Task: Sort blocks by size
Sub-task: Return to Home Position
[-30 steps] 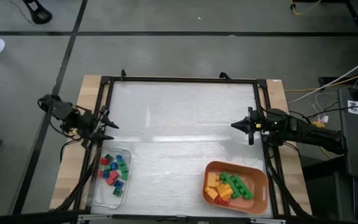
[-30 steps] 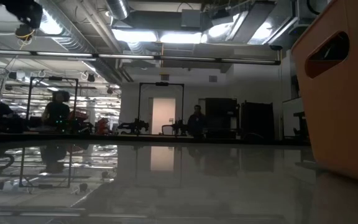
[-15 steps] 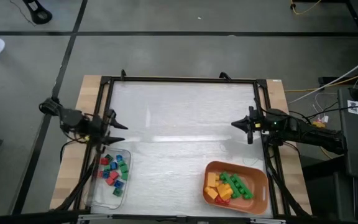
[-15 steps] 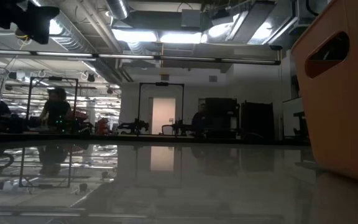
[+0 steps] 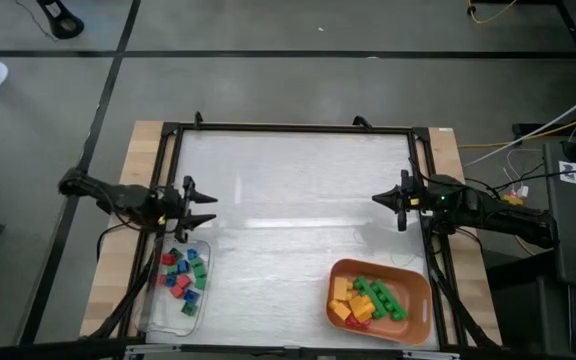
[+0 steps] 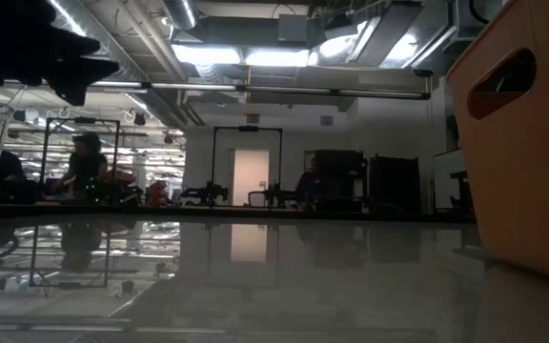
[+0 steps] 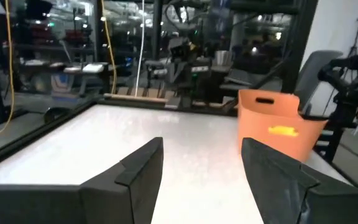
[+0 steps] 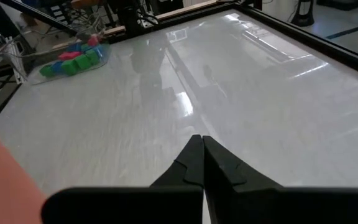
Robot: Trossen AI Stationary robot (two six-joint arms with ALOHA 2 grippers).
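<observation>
Small blocks are kept in the clear bin, long bricks in the orange bin. Left gripper is spread open, empty, just beside the clear bin's far edge. Right gripper is pinched closed, empty, at the table's right side. The clear bin could be clipped and spilled if the left arm is retracted low.

A: Colours inside the orange bin?
B: Yellow, green and some red bricks.
A: Well left of the orange bin?
B: Red, blue and green small blocks, in a clear tub.
</observation>
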